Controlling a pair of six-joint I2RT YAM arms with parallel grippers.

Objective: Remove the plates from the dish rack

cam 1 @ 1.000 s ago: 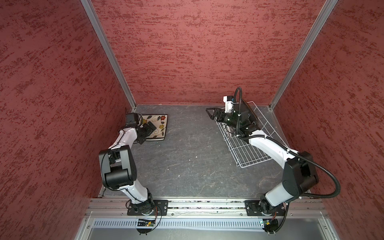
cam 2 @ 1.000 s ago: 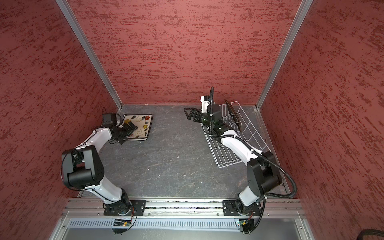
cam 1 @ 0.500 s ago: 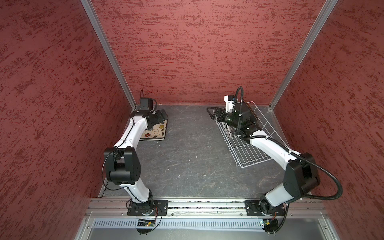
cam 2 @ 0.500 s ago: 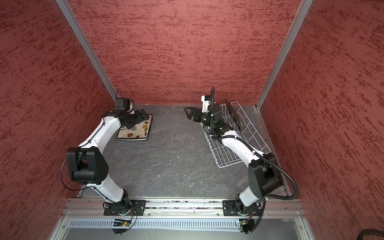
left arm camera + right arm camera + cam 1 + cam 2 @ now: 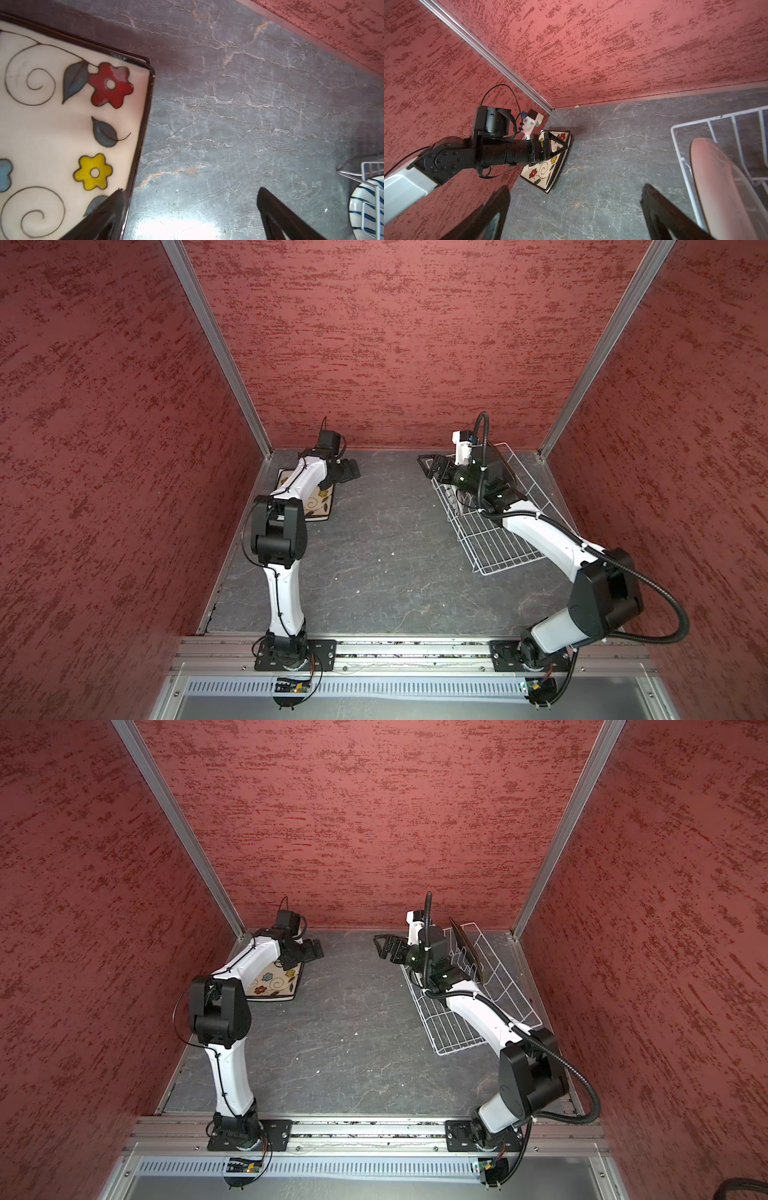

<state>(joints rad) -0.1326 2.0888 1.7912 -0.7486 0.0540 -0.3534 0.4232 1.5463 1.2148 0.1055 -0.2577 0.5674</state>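
Bench [image 5: 374, 556]: dark slate, carries everything.
Dish rack [image 5: 494, 547]: right side; 2 plates visible at its far end.
Black plate [image 5: 467, 952]: upright between prongs. Likely my next pick: pinch the top rim, lift straight up until clear, then swing out.
Floral plate [image 5: 270, 982]: flat, back left corner, unloaded.
Round plate [image 5: 365, 209]: striped, in the rack.
Right end effector [image 5: 384, 946]: jaws wide, empty, just beside the rack's far corner.
Left end effector [image 5: 311, 950]: jaws wide, empty, over the floral plate's edge.

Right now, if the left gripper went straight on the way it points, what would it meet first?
Probably the grey tabletop: the open left gripper aims at it, just beside the floral plate; depth is unclear.
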